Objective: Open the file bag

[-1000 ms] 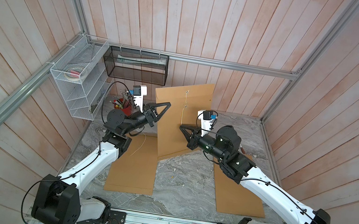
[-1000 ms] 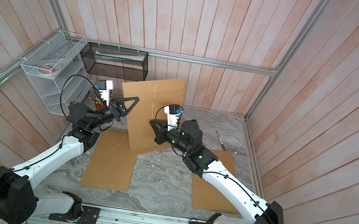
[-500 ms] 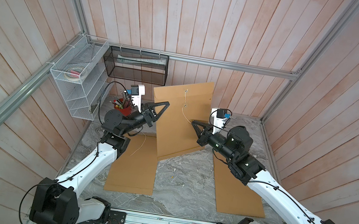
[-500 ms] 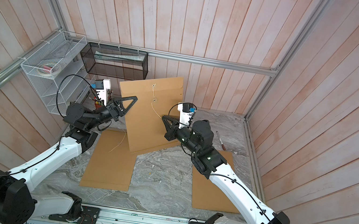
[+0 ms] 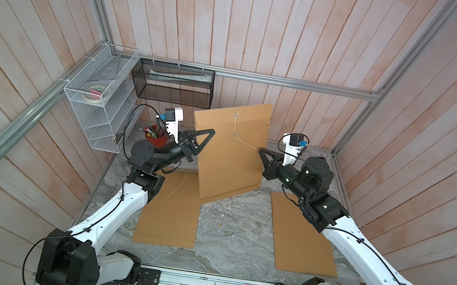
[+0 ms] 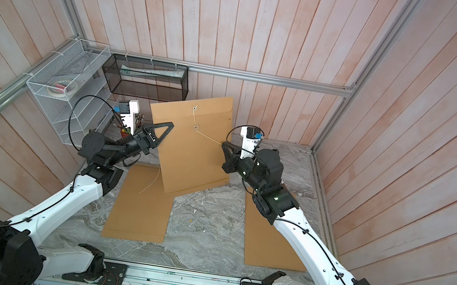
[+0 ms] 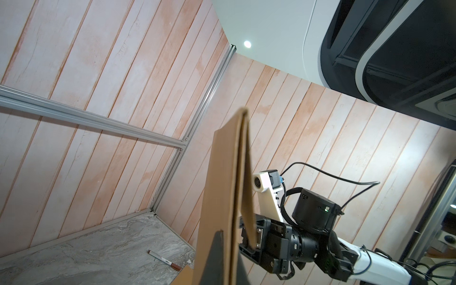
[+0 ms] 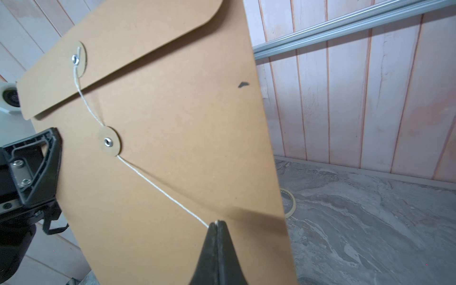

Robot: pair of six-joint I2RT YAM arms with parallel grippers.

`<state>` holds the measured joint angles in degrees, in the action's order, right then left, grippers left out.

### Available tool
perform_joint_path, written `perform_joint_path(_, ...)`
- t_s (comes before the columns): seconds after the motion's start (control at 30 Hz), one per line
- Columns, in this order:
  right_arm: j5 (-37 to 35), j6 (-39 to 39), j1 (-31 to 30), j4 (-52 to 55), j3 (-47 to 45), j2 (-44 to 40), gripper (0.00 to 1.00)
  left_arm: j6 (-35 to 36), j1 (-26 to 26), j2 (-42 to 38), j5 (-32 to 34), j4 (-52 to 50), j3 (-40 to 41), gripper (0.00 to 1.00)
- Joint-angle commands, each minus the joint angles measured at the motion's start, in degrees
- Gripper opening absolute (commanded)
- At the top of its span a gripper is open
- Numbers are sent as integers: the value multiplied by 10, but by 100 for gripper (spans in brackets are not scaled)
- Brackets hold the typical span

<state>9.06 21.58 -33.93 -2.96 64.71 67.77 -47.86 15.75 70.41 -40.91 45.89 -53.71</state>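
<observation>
Right wrist view shows it best: my right pincer (image 8: pixel 217 223) is pinched fully closed on the thin white string (image 8: pixel 158 183). That string runs taut to the lower round button (image 8: pixel 107 142) of the brown kraft-paper file bag (image 8: pixel 185 111), then up to the flap button (image 8: pixel 75 59). Flap's folded down. My left pincer (image 5: pixel 210 132) is clamped tight on the bag's opposite edge, so it stands upright between my arms over the grey marble table (image 5: pixel 224 236). One flat brown envelope (image 5: pixel 168 211) lies on the table to the left, another flat envelope (image 5: pixel 302 237) to the right.
</observation>
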Motion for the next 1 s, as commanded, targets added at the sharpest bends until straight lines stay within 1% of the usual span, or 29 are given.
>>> perform_joint_path(0.0, -8, -18, 13, 18, 25, -12, 0, 3, -4, -11, -13, 9, 14, 0)
perform_joint_path(0.47, -9, -50, 43, 50, 89, -6, 0, 8, -4, -14, -26, 1, 30, 0)
perform_joint_path(0.53, -1, -55, 43, 55, 106, 0, 0, 8, -4, -14, -31, 1, 34, 0)
perform_joint_path(0.8, 69, -56, 37, 54, 157, 47, 0, 9, -4, -13, -58, -3, 45, 0)
perform_joint_path(0.97, 77, -69, 10, 63, 192, 85, 0, 8, -4, -11, -65, -2, 48, 0)
